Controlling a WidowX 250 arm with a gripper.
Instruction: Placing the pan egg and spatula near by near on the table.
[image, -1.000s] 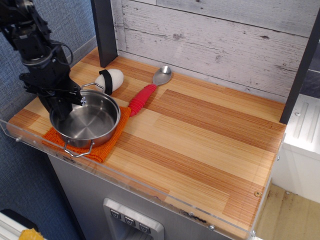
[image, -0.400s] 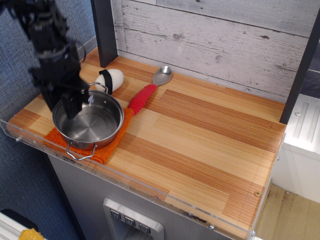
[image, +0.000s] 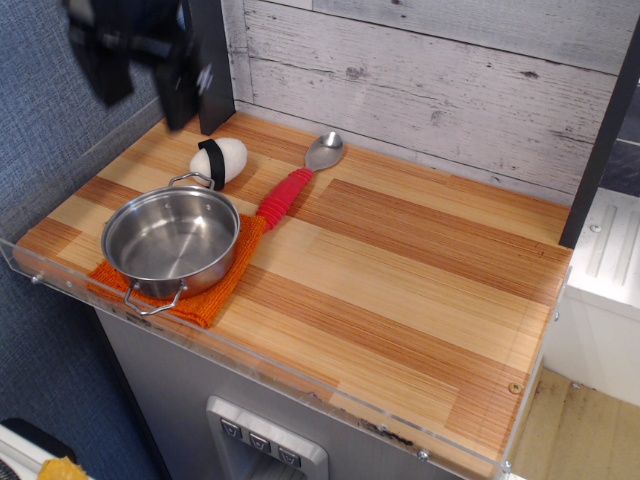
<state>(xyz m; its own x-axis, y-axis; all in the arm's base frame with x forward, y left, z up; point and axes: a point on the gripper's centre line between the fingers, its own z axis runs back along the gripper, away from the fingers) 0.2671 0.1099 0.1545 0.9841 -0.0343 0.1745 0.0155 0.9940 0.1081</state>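
The pincer (image: 140, 62) hangs blurred in the air above the bench's (image: 400, 270) far left corner, in front of a dark upright post (image: 212, 60). Its two dark fingers (image: 180, 80) show a visible gap between them, so it stands parted, with nothing held and nothing touched. The pan (image: 172, 242) sits upright on an orange cloth (image: 215, 290) at the near left corner, close to the clear front rim. The egg (image: 219, 160) lies just behind the pan, beside its rear loop handle. The spatula (image: 298, 182) lies slantwise beside the egg, its red handle end reaching the cloth's corner by the pan and its silver head pointing toward the back edge.
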